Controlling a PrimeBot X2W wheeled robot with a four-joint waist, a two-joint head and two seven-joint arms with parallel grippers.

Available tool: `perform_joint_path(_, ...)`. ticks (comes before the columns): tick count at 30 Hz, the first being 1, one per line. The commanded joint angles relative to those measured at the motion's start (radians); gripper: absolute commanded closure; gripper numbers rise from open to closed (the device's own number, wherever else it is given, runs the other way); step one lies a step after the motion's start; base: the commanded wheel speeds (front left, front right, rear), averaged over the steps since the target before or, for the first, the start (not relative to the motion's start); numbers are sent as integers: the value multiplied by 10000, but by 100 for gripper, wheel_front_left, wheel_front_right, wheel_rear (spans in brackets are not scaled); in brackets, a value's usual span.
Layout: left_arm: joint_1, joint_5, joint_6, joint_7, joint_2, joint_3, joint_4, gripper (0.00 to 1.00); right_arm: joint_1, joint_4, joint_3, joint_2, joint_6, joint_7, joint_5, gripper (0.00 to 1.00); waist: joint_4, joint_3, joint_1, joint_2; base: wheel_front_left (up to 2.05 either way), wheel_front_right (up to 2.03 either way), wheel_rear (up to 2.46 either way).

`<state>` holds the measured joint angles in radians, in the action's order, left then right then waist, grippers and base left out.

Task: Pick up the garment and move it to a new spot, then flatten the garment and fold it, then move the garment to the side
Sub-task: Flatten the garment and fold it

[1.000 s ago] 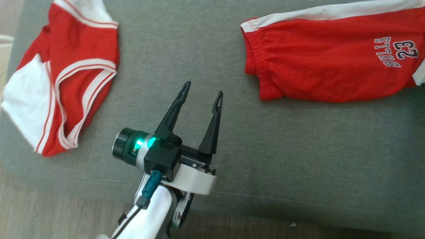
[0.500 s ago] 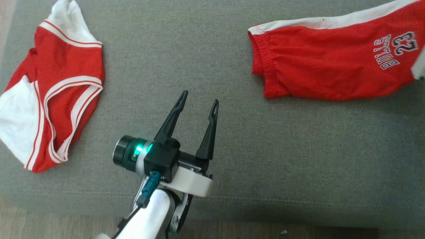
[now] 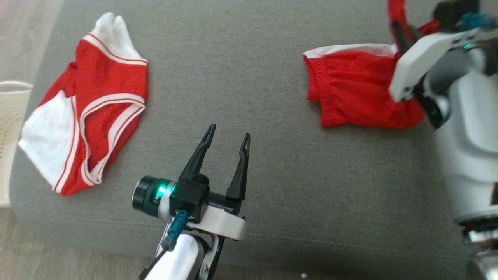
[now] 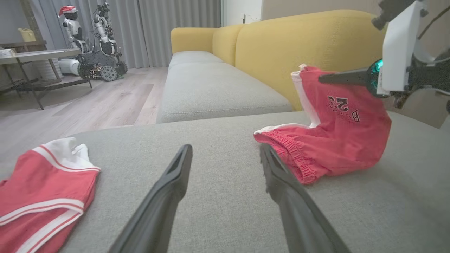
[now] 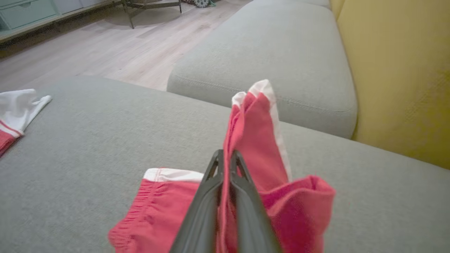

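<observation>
The garment (image 3: 350,97), red shorts with a white side stripe and a printed number, lies at the right of the grey sofa cushion (image 3: 272,77). My right gripper (image 5: 226,154) is shut on one end of the garment (image 5: 256,133) and holds it up off the cushion, while the elastic waistband end still rests on the fabric. In the left wrist view the raised garment (image 4: 337,140) hangs from the right gripper (image 4: 323,78). My left gripper (image 3: 228,130) stands open and empty over the front middle of the cushion, well left of the garment.
A second red and white garment (image 3: 97,116) lies crumpled at the cushion's left end. A pale basket (image 3: 9,116) stands on the wooden floor beyond it. A yellow sofa back (image 4: 299,45) rises behind the cushion, with another grey seat (image 4: 211,88) beside it.
My right arm has come into the head view and lifted the far end of the shorts, bunching them. The camera shifted. The left gripper stays open in much the same place.
</observation>
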<state>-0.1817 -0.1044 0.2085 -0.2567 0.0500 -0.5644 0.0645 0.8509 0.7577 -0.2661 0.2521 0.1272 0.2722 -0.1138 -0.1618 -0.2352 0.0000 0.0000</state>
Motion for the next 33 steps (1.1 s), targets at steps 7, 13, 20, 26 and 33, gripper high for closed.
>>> perform_joint_path(7, -13, -230, 61, -51, 3, 266, -53, 0, -410, -495, -174, -1229, 35, 183, 226, 100, -394, 102, 0, 0, 0, 0, 0)
perform_joint_path(13, -50, -568, 47, -51, 3, 151, 207, 0, -614, -368, -372, -1756, 35, -17, 565, 11, -538, 93, 0, 0, 0, 0, 0)
perform_joint_path(20, -102, -778, 74, -51, 3, 109, 566, 0, -881, -1176, -41, -1985, 35, -945, 59, 0, -448, 176, 0, 0, 0, 0, 0)
perform_joint_path(26, -50, -667, 80, -51, 3, 257, 405, 0, -1232, -2645, 840, -1196, 35, -1426, -56, 0, -166, 356, 0, 0, 0, 0, 0)
perform_joint_path(33, -14, -579, -19, -51, 3, 304, 180, 0, -1721, -2171, 426, 773, 35, -1555, -367, 100, -266, 259, 0, 0, 0, 0, 0)
